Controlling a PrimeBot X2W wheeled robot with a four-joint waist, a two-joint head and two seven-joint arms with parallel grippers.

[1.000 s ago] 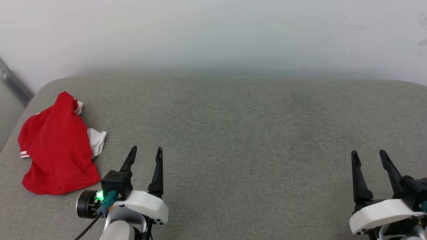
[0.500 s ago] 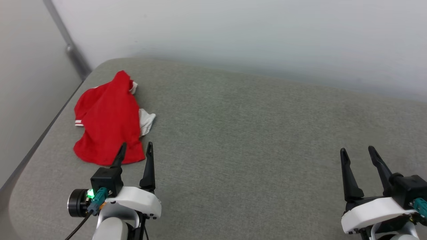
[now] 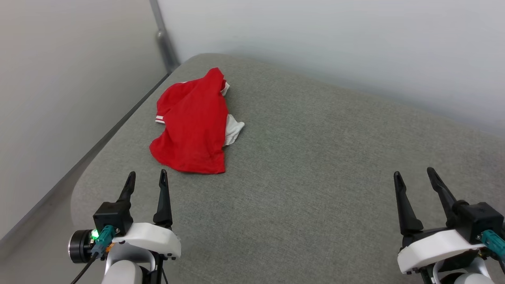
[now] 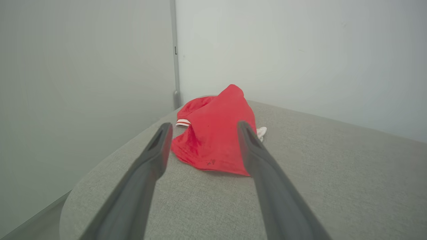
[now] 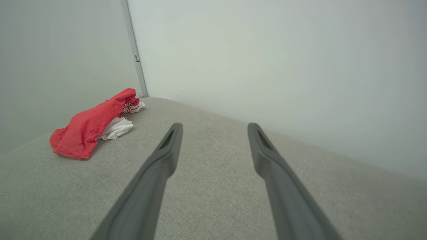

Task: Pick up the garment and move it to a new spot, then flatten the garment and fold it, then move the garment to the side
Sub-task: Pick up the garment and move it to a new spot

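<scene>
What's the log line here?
phase: pre-grasp | garment: crumpled on grey surface | left claw: open, short of garment | right claw: open, empty

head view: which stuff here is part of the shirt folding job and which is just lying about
Part of the job:
- garment, crumpled red heap, not yet picked up
- left claw, open, nearest the garment
- right claw, open, far off to the side

Just there:
- grey surface
- wall
- metal post in the corner

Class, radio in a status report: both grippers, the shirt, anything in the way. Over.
Left gripper open, empty, short of crumpled red T-shirt with white sleeves. Right gripper open, empty, well aside. Grey fabric surface between left fingers and shirt: no obstacle.
</scene>
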